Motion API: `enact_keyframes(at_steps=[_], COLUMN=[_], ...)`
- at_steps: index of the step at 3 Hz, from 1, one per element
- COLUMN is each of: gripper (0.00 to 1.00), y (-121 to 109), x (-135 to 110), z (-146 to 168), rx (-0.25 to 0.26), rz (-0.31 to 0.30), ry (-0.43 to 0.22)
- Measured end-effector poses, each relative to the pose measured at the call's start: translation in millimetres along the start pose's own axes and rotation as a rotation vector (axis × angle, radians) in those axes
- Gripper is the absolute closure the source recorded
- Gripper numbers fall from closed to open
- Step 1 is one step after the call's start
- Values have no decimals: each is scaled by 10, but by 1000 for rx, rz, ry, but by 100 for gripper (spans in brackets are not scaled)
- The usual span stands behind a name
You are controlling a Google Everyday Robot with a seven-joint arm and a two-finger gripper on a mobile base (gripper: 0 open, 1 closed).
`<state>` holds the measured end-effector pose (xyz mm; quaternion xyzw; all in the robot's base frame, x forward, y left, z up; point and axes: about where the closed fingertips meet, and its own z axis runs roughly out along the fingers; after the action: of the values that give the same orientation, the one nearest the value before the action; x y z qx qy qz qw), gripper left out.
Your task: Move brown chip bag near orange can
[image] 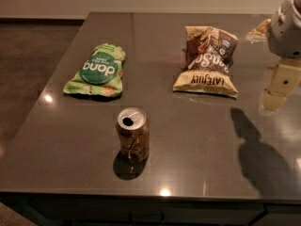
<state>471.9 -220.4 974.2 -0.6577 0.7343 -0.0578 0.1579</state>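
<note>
Two chip bags (207,62) left of tool (276,92)

The arm (288,25) shows at the view's upper right edge as a rounded grey housing. Below it the pale cream claw (274,98) hangs, pointing down and tilted slightly leftward.

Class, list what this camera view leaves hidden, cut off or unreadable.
All in the camera view:
- Tool, right of the brown chip bag: arm cut off by the frame's right edge.
- Tan gripper finger at far right: partly hidden behind the arm.
- Orange can: logo too dim to read.
</note>
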Motion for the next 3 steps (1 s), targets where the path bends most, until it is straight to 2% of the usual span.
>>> enact_keyframes(at_steps=[1,2,3], gripper=[0,0,0], y=[-507,-696,-816], x=[46,55,-10], z=[273,392,644], rx=[23,22,-13], rz=[-292,-436,-617], ry=[63,86,91])
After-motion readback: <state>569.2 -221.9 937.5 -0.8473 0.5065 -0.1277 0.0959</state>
